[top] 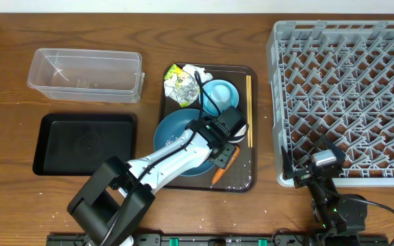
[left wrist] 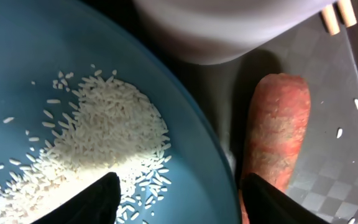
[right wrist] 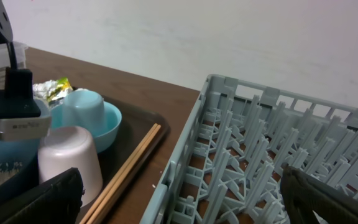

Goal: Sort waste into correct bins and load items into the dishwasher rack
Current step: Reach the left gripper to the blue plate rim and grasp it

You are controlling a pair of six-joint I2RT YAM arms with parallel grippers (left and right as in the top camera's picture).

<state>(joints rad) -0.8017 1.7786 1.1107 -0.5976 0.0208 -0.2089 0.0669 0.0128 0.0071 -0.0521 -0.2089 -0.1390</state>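
Observation:
My left gripper (top: 217,152) (left wrist: 179,202) is open and straddles the rim of the large blue bowl (top: 176,137) (left wrist: 36,68). One finger is over the white rice (left wrist: 92,146) inside the bowl, and the other is beside the orange carrot (top: 224,165) (left wrist: 275,130). The white cup (left wrist: 229,31) (right wrist: 67,165) stands just ahead. The light-blue cup (top: 219,96) (right wrist: 82,106), the wrapper (top: 181,83) (right wrist: 51,90) and the chopsticks (top: 249,109) (right wrist: 129,171) lie on the brown tray (top: 241,181). My right gripper (top: 313,167) (right wrist: 182,199) is open and empty at the front-left corner of the grey rack (top: 347,82) (right wrist: 272,143).
The clear tub (top: 84,74) stands at the back left, with the black tray (top: 84,143) in front of it. Loose rice grains lie on the brown tray near the carrot. The rack fills the right side.

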